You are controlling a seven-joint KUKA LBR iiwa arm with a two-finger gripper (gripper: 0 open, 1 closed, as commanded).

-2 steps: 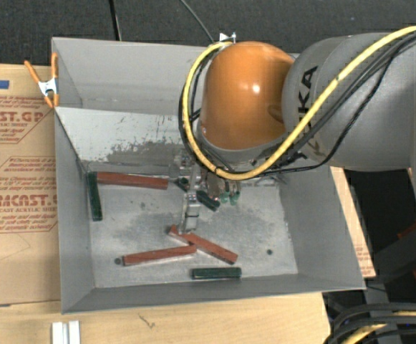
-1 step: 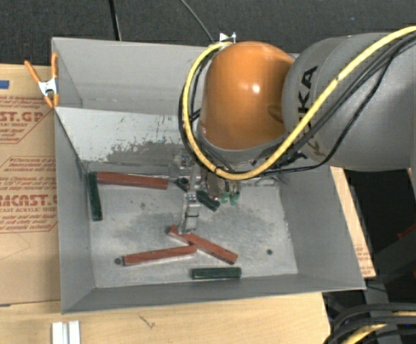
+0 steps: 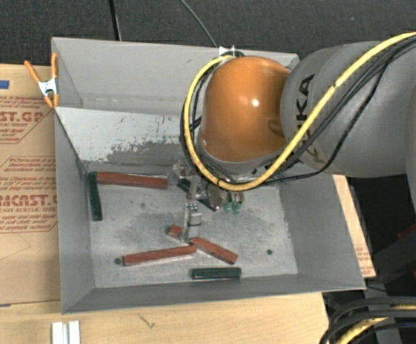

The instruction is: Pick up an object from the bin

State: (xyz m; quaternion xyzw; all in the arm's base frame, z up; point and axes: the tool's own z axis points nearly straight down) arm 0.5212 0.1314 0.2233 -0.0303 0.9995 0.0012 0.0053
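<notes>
End effector [image 3: 192, 219]: lowered just beside short red block [image 3: 175, 230]; open or closed, cannot tell. Block: mid-floor of bin [image 3: 71, 192]; likely light, stiff, smooth, best gripped across its narrow sides. Long red stick [image 3: 156, 255] near block; green stick [image 3: 215, 272] farther off. Arm: wrist upright over block, orange cover [image 3: 243, 110] topmost.

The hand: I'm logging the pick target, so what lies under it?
Beside the tip of the hand a short red-brown piece lies on the bin floor. What is directly beneath the hand is covered by it.
</notes>
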